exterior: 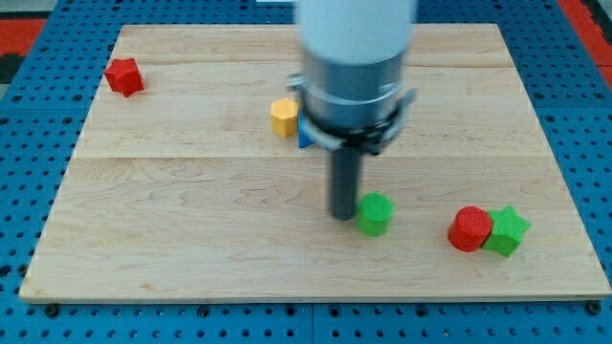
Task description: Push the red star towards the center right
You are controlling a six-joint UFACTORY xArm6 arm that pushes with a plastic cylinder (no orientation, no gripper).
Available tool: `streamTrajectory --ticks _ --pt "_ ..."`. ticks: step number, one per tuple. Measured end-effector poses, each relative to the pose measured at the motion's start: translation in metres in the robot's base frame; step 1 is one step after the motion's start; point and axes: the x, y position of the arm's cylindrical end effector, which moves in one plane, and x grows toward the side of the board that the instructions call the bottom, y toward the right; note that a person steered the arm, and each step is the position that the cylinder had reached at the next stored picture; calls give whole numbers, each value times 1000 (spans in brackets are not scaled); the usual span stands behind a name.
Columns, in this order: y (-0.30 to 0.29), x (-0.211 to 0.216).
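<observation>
The red star (123, 76) lies near the board's top left corner. My tip (343, 216) rests on the board at the middle bottom, far to the lower right of the red star. The tip is just left of a green block (376, 213), close to touching it. A yellow block (284, 117) sits above the centre, with a blue block (305, 137) beside it, mostly hidden behind the arm. A red round block (469, 229) and a green star (507, 231) sit touching each other at the bottom right.
The wooden board (191, 191) lies on a blue pegboard surface (29, 143). The arm's large grey and white body (356, 67) hides part of the board's top centre.
</observation>
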Motion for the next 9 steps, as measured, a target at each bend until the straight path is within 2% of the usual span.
streamTrajectory --ticks 1,2,4,5,6,7,9 --pt "17 9" --pt "-61 -62" --pt "-304 -81" --pt "-337 -172" --pt "-337 -243" --pt "-227 -233" --pt "-257 -282"
